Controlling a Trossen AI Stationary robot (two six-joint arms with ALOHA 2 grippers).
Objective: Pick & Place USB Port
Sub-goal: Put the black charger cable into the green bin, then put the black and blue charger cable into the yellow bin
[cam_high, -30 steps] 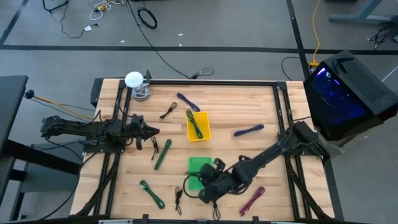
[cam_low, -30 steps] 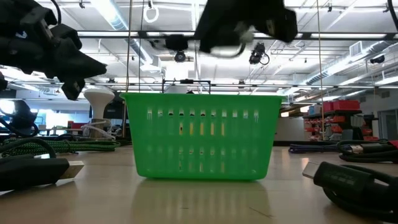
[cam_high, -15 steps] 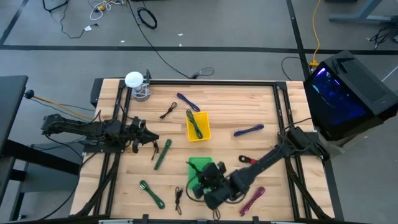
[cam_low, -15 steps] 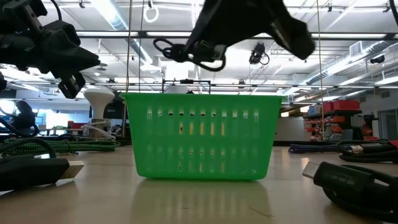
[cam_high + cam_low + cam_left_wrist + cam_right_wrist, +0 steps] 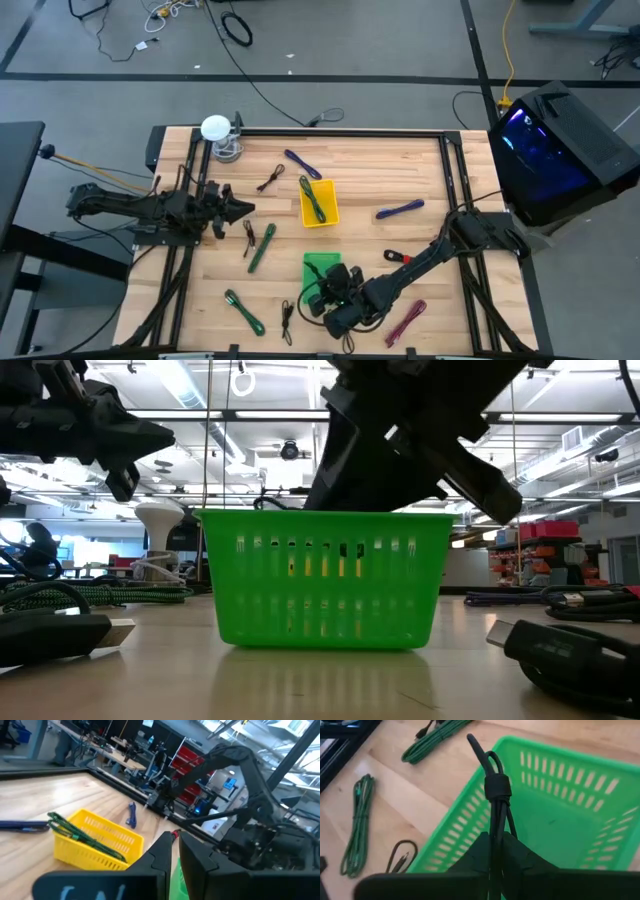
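Right gripper (image 5: 492, 851) clamped on black cable (image 5: 493, 795) above green basket (image 5: 560, 785); release pending. Left gripper (image 5: 172, 852) closed, idle beside yellow basket (image 5: 95, 842).

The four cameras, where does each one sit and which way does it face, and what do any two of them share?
High: overhead, looking straight down on the table; both arms show.
Low: at tabletop height, looking level at the green basket; arms enter from above.
Left wrist: on the left arm, facing the yellow basket; its fingers show.
Right wrist: on the right arm, above the green basket; right gripper holds a black cable.
Shared: high, low and right wrist all show the green basket.
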